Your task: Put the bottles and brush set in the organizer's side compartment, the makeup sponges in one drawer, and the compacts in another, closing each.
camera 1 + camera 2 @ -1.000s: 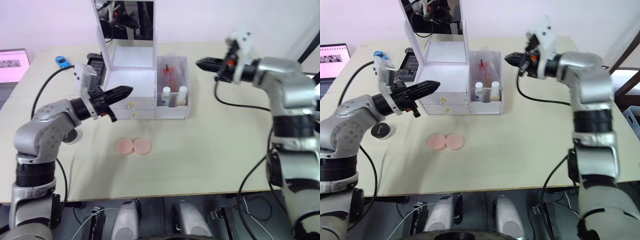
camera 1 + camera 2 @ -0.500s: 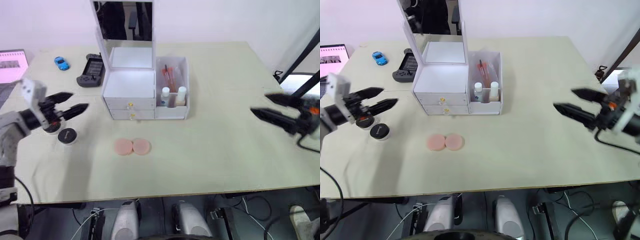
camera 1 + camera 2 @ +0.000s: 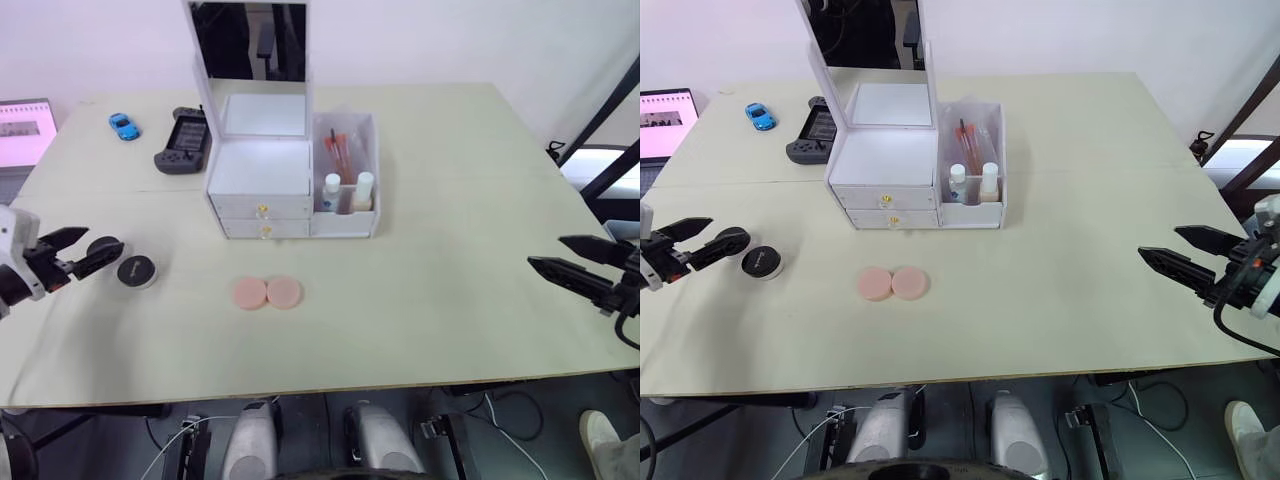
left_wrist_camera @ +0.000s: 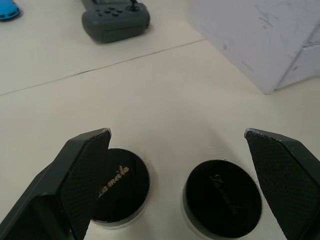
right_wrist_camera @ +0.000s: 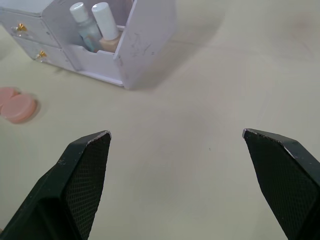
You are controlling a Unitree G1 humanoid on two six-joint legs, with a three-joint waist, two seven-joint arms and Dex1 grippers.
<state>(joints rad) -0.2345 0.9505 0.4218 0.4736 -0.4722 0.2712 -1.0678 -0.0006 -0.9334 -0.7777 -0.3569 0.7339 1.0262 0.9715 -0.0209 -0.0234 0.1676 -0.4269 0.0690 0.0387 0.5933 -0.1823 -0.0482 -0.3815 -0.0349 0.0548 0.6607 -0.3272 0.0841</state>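
The white organizer (image 3: 262, 190) stands at the back middle with its mirror lid upright and both gold-knobbed drawers (image 3: 263, 211) pushed in. Its side compartment (image 3: 370, 215) holds the two white-capped bottles (image 3: 331, 192) and the brush set (image 3: 340, 150). Two peach makeup sponges (image 3: 267, 293) lie side by side in front of it. Two black compacts (image 4: 120, 184) (image 4: 222, 197) rest on the table at the left, just ahead of my open left gripper (image 3: 105, 240). My right gripper (image 3: 545, 251) hangs open and empty near the table's right edge, far from the organizer.
A black game controller (image 3: 183, 140) and a small blue toy car (image 3: 123, 125) lie to the left of the organizer. A laptop (image 3: 25, 130) sits at the far left edge. The table's front edge runs some way below the sponges.
Both grippers were shut beside the organizer a second ago. They have swung out to the table's left and right sides and opened; the left now sits low by the compacts.
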